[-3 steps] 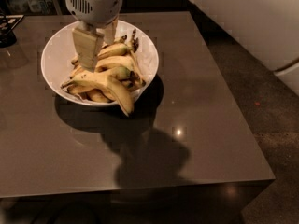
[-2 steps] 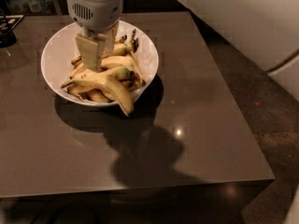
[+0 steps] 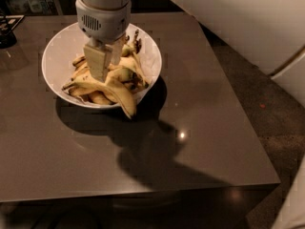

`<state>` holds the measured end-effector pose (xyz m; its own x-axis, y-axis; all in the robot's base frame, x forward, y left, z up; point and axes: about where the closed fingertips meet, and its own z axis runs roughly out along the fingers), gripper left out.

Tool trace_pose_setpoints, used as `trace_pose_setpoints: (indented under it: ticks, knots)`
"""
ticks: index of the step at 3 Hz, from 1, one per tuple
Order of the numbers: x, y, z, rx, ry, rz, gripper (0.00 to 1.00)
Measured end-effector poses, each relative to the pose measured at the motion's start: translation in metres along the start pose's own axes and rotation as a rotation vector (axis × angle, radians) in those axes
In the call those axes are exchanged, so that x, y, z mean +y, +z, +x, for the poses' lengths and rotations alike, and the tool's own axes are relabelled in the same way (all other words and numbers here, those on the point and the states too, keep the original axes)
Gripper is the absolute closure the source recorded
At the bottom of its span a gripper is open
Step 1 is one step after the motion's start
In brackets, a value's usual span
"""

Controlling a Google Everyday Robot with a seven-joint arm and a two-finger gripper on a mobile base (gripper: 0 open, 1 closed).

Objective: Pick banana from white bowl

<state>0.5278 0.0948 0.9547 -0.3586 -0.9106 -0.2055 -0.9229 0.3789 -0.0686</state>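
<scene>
The white bowl [image 3: 57, 51] sits at the back left of the table, filled with a pile of yellow bananas. The banana [image 3: 121, 95], the longest and most curved, lies across the front of the pile with its end hanging over the bowl's near rim. My gripper [image 3: 107, 73] comes straight down from above towards the middle of the bowl. It is open, and its cream fingers [image 3: 96, 61] hang just above the pile behind the long banana. The near fingertip is in plain view in front of the fruit. Nothing is lifted.
The bowl stands on a brown-grey square table [image 3: 190, 142]; its right and front edges drop to a dark floor. A dark object [image 3: 7, 35] sits at the far left edge. A large white arm part [image 3: 238, 23] fills the upper right.
The gripper has shifted slightly right and come down a little closer to the banana pile. The bananas and the bowl have not moved.
</scene>
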Motion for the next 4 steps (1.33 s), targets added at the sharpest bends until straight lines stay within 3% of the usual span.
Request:
trace_pose_setpoints:
  ticks: [2, 4]
  knots:
    - [-0.0018, 0.0177, 0.0062, 0.015, 0.019, -0.062, 0.54]
    - [-0.0002, 0.0179, 0.0061, 0.019, 0.022, -0.079, 0.53]
